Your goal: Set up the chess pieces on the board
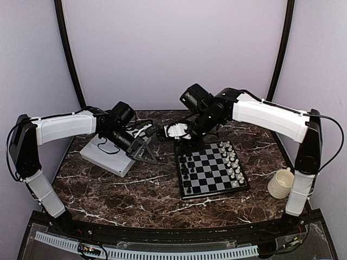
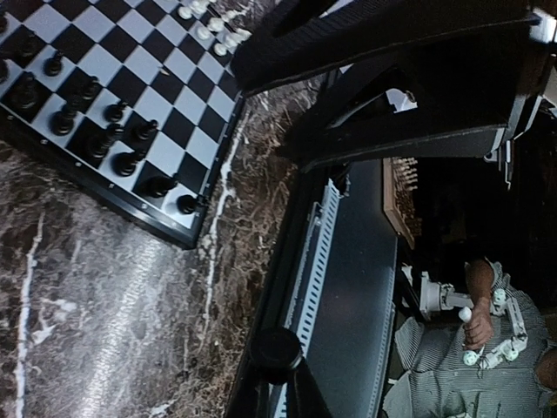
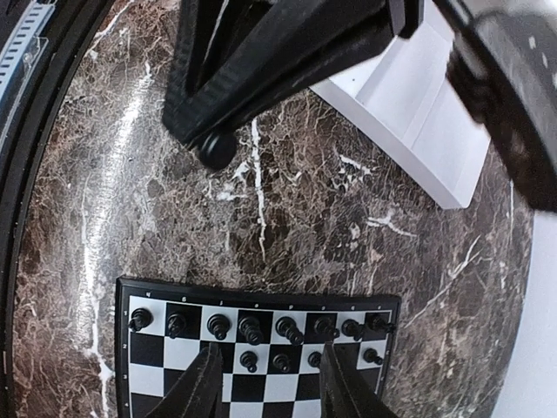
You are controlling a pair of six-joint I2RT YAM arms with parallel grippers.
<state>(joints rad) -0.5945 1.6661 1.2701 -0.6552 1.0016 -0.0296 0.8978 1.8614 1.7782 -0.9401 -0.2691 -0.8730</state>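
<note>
Dark veined marble table (image 1: 135,195) bears the board (image 1: 209,173), lilac walls (image 1: 162,49) behind.

The board (image 1: 211,174) is chequered black and grey-white inside a thin black rim, with black chess pieces (image 3: 251,329) along its left edge and white chessmen (image 1: 233,162) along its right edge. The table (image 1: 124,189) is dark brown marble pattern with irregular white veins. The tray (image 1: 103,154) near the table's left edge is white to pale grey, the cup (image 1: 281,183) near its right edge is cream, and the left arm (image 1: 65,127) and right arm (image 1: 268,116) have white shells with black joints.
</note>
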